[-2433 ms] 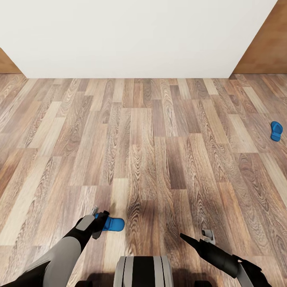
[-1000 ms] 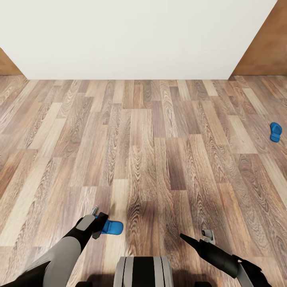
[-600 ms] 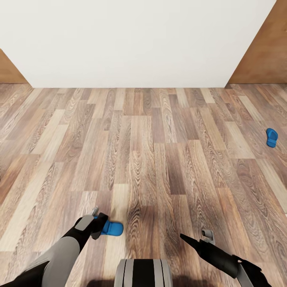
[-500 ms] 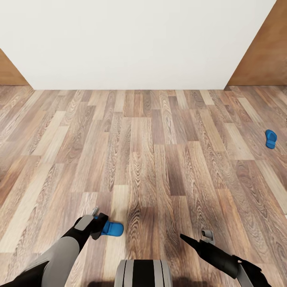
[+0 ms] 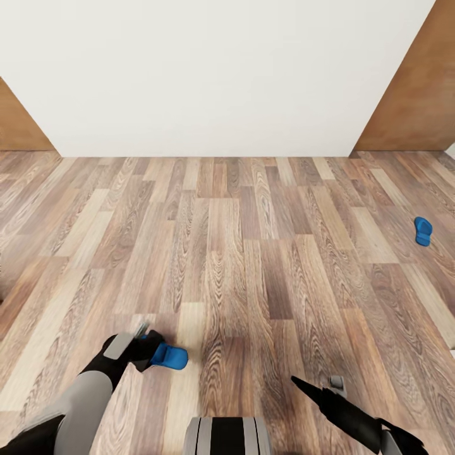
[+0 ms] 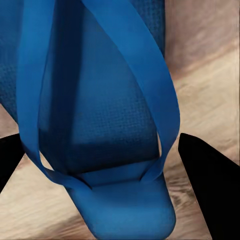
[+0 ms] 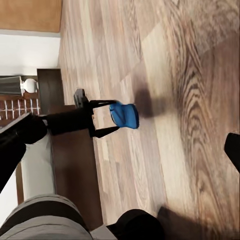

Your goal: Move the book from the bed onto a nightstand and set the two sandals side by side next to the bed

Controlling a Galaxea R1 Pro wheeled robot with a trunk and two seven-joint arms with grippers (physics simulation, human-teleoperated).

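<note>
- Black left gripper [image 5: 146, 349] pinches a bright blue flat flip-flop [image 5: 169, 357], carried above the wood-plank floor [image 5: 240, 265]; the right gripper's [image 5: 328, 387] spread I cannot tell.
- Second blue sandal [image 5: 423, 230] lies far right; the view has tilted up since earlier.

This is a room in a home — a bedroom by its furnishings. A light-brown wood-plank floor [image 5: 253, 265] runs ahead of the grippers to a plain white wall [image 5: 208, 69], with brown wooden doors [image 5: 414, 95] at either end of it. Behind the left gripper [image 7: 102, 120], in the right wrist view, stand a dark-brown nightstand [image 7: 49, 82] with a lamp [image 7: 20, 86] on it and a low dark-framed bed [image 7: 70, 165] — household pieces. A blue sandal [image 5: 423, 230] lies on the floor, well ahead of the right gripper [image 5: 335, 383].
</note>
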